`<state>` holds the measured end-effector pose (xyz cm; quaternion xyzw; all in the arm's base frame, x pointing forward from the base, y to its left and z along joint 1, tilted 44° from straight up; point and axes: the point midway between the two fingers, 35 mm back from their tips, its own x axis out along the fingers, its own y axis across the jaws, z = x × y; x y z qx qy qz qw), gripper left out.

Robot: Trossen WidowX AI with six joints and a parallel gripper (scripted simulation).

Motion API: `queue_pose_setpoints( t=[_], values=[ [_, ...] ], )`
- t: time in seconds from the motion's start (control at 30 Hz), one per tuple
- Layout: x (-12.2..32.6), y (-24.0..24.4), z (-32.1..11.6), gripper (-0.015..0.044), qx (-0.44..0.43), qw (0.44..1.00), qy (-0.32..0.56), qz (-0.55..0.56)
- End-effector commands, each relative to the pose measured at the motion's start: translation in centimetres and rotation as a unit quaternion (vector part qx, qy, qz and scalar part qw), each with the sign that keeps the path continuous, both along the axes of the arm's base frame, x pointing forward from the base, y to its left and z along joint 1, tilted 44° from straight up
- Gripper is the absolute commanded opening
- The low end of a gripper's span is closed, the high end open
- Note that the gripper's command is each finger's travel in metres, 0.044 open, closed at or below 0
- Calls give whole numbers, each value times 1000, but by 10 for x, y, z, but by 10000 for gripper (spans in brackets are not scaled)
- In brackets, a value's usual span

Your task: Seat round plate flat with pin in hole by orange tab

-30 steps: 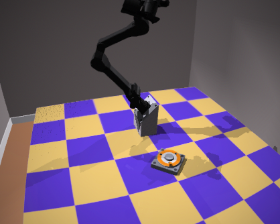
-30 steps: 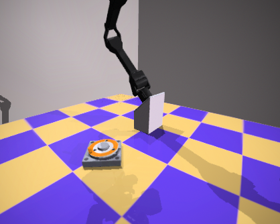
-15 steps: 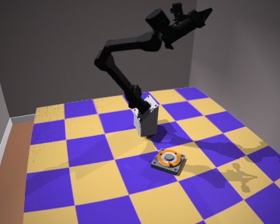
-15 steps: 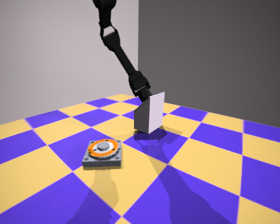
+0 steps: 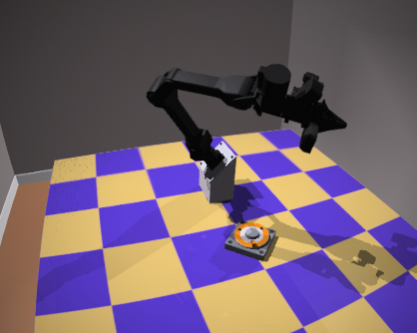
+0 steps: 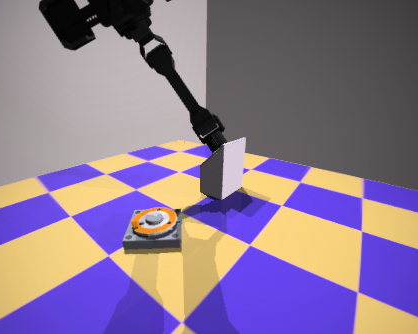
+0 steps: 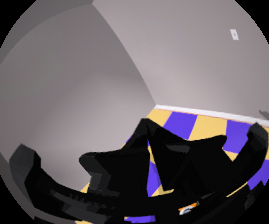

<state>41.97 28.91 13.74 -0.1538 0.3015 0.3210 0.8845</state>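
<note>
The plate [image 5: 249, 233] is a small orange ring lying on a square grey base [image 5: 266, 247] on the checkered tabletop [image 5: 137, 224], in front of the arm's white pedestal [image 5: 217, 179]. A grey post [image 5: 252, 232] stands up through its middle. In the exterior view a little orange tab [image 6: 135, 226] sticks out at the plate's near-left edge; the pin and the hole beside it are too small to make out.

It looks stiff, thin and light, probably smooth, so it should turn freely about the post under a gentle sideways nudge. The tab or the outer rim seems the best place to push; pinching so flat a ring would likely be awkward.

To the right and high above, the gripper [image 5: 320, 131] is clenched on nothing, well apart from the plate.
</note>
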Motion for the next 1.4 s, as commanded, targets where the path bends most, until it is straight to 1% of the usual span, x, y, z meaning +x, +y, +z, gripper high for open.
queue_pose_setpoints(
  t=[0.0,0.13,0.23,0.27,0.33,0.5,0.53,0.6,1.0,1.27,1.37],
  values=[
    [8,-53,-44,0,-61,991,66,-100],
    [5,-118,-85,0,-139,957,134,-216],
    [-5,-164,-107,0,-197,920,174,-290],
    [-7,-170,-109,0,-203,915,178,-298],
    [-20,-210,-123,0,-258,874,207,-357],
    [-57,-288,-135,0,-375,771,249,-452],
    [-59,-292,-134,0,-380,766,250,-455],
    [-72,-314,-131,0,-412,735,257,-472],
    [-77,-321,-128,0,-418,730,258,-475],
    [-78,-351,-159,0,-419,730,258,-475],
    [-78,-354,-162,0,-419,730,258,-475]
  ],
)
